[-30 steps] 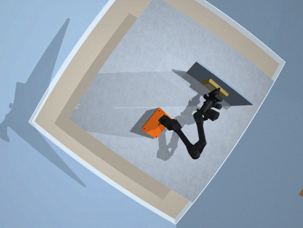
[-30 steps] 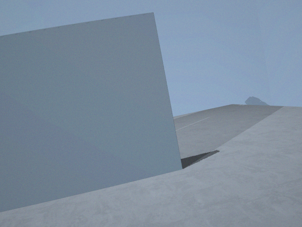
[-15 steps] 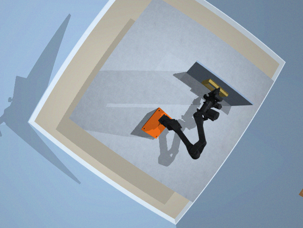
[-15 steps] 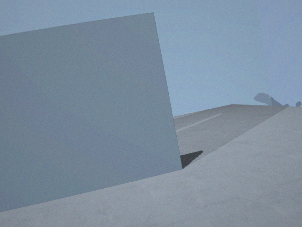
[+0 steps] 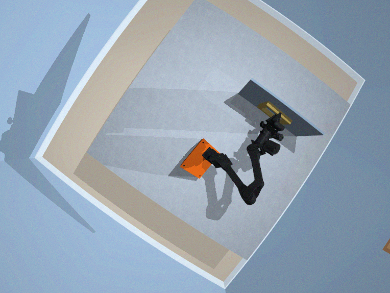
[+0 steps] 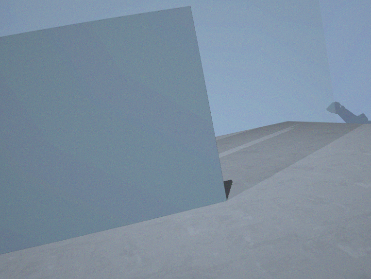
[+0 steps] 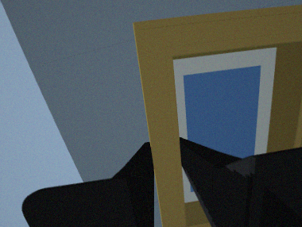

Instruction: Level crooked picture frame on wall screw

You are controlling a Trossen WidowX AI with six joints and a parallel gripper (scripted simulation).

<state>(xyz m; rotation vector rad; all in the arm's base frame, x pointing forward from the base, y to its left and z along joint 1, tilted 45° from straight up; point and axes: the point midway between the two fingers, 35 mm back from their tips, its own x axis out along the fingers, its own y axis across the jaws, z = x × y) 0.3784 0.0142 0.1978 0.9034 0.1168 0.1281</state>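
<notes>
The yellow picture frame [image 5: 273, 108] [image 7: 156, 91], with a pale mat and blue picture, is against the front of the grey wall panel [image 5: 258, 93] [image 6: 120, 119] [image 7: 91, 87]. My gripper [image 5: 278, 115] [image 7: 163, 145] is shut on the frame's left side rail in the wrist view, one finger outside it and one inside the opening. In that view the top rail rises slightly to the right; whether the frame is level with the panel I cannot tell. The screw and the notched strip are hidden. The exterior view shows only the panel's back.
The arm's base stands on an orange plate [image 5: 192, 163]. Beige walls with a white rim [image 5: 103, 53] run around the grey floor. A brown object [image 5: 387, 246] is cut off at the right edge of the top view.
</notes>
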